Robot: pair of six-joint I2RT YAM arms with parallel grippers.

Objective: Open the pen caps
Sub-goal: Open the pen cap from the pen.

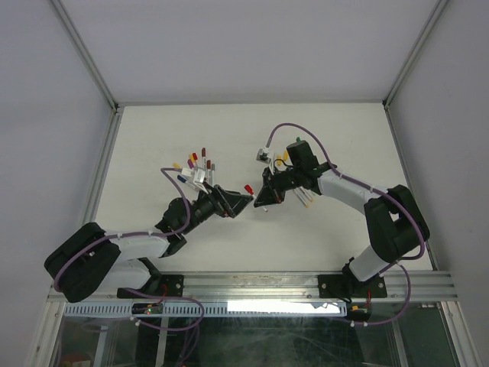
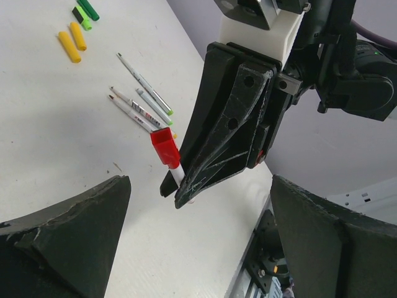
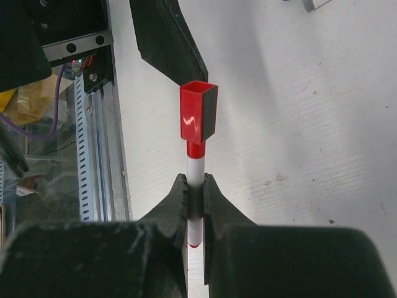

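Right tool (image 3: 194, 205) is clamped on a white pen barrel (image 3: 195, 169) above the worktop (image 3: 310, 124), its red cap (image 3: 198, 119) on and pointing at the left tool (image 1: 241, 203) (spread wide, empty). Uncapping step: the left should close around the cap, then pull straight off.

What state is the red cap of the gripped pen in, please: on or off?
On: the red cap sits over the end of the pen barrel clamped in the right gripper.
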